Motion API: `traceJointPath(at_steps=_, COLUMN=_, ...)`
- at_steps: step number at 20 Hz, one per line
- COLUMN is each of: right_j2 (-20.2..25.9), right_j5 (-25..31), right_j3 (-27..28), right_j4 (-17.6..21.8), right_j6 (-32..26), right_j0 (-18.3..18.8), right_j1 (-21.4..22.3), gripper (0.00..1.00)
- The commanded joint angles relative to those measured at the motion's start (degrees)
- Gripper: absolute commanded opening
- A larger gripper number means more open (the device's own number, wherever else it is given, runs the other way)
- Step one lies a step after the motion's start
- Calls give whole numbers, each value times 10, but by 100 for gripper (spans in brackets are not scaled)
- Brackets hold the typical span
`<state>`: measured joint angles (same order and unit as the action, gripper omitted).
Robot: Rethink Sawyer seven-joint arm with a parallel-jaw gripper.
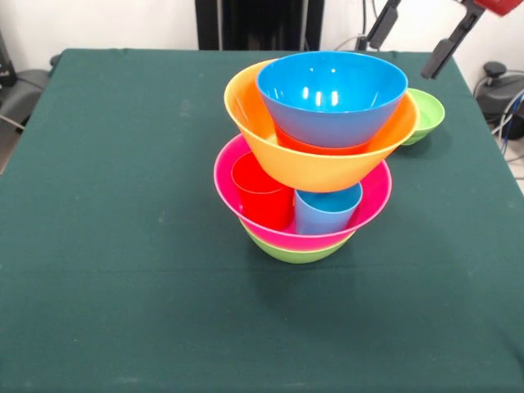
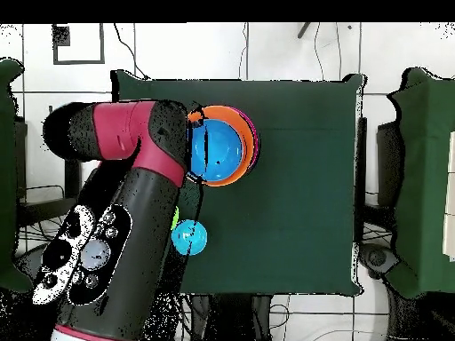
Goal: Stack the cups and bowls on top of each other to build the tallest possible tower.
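A tower [image 1: 307, 155] of bowls stands mid-table on a dark green tablecloth [image 1: 123, 246]: a green bowl [image 1: 295, 252] at the bottom, then a pink bowl [image 1: 372, 201] holding a red cup [image 1: 260, 195] and a blue cup [image 1: 326, 210], then an orange bowl [image 1: 319, 164], then a blue bowl [image 1: 332, 102] on top. A small green bowl [image 1: 430, 115] sits just behind. The gripper [image 1: 408, 34] hangs above it, fingers spread apart, empty.

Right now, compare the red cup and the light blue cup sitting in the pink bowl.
The red cup sits on the left in the front view, the light blue cup on the right. The red cup's rim stands higher and shows an open mouth, while the light blue cup's top is partly hidden under the orange bowl. Both stand upright, side by side, inside the pink bowl.
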<state>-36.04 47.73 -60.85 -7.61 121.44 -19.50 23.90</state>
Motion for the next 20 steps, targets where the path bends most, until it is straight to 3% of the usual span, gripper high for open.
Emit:
traceJointPath(at_steps=1, right_j2=53, right_j5=83, right_j3=-4, right_j4=-10, right_j6=76, right_j0=5, right_j1=-5, gripper=100)
traceJointPath(at_steps=10, right_j2=75, right_j5=64, right_j3=-10, right_j4=-34, right_j6=89, right_j0=7, right_j1=-14, gripper=100)
traceJointPath(at_steps=20, right_j2=69, right_j5=51, right_j3=-18, right_j4=-56, right_j6=106, right_j0=-5, right_j1=-22, gripper=100)
